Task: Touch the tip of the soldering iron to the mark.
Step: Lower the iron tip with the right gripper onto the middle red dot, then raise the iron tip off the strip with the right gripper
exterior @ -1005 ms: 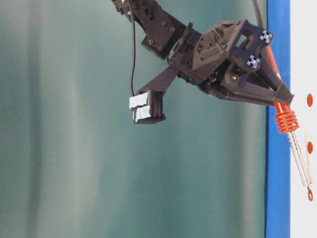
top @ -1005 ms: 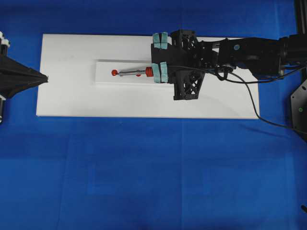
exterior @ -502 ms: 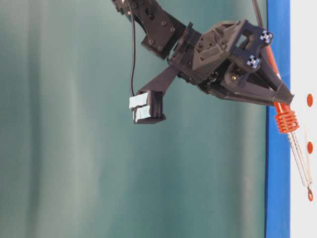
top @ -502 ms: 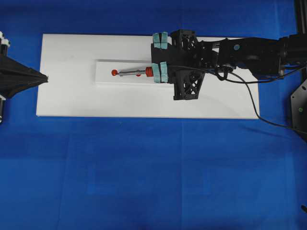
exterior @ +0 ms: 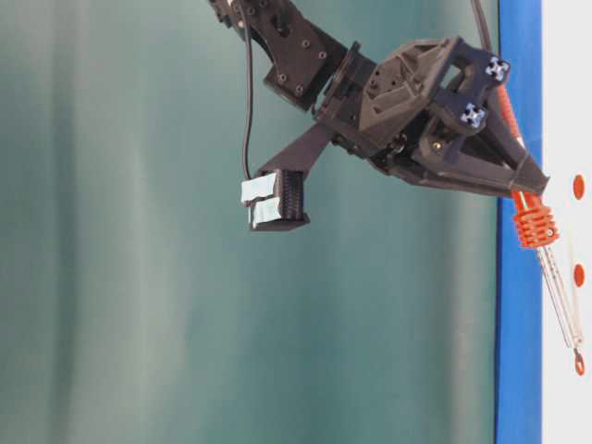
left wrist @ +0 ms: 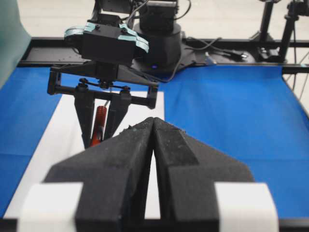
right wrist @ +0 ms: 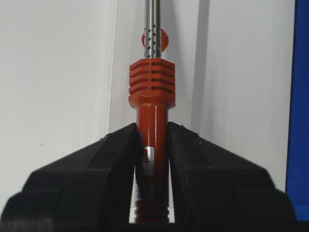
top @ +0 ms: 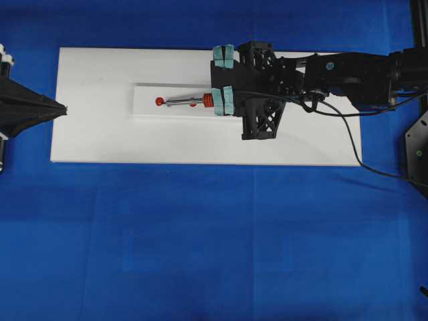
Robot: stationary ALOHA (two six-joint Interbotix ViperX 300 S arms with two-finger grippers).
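Note:
The soldering iron (top: 184, 102) points left over a raised white strip (top: 144, 111). My right gripper (top: 212, 100) is shut on its red-orange handle (right wrist: 151, 111), just behind the ribbed collar (exterior: 535, 225). The silver shaft ends with its thin tip at a red round mark (top: 159, 101), also seen as the mark (exterior: 580, 363) in the table-level view; actual contact cannot be made out. A second red mark (right wrist: 154, 39) lies under the shaft. My left gripper (top: 60, 107) rests shut and empty at the board's left edge, its fingertips (left wrist: 153, 122) pressed together.
The strip sits on a white board (top: 100, 137) laid on blue cloth (top: 214, 254). The iron's black cord (top: 348, 134) trails right across the board, off its edge. A third red mark (exterior: 578, 186) lies beside the right gripper.

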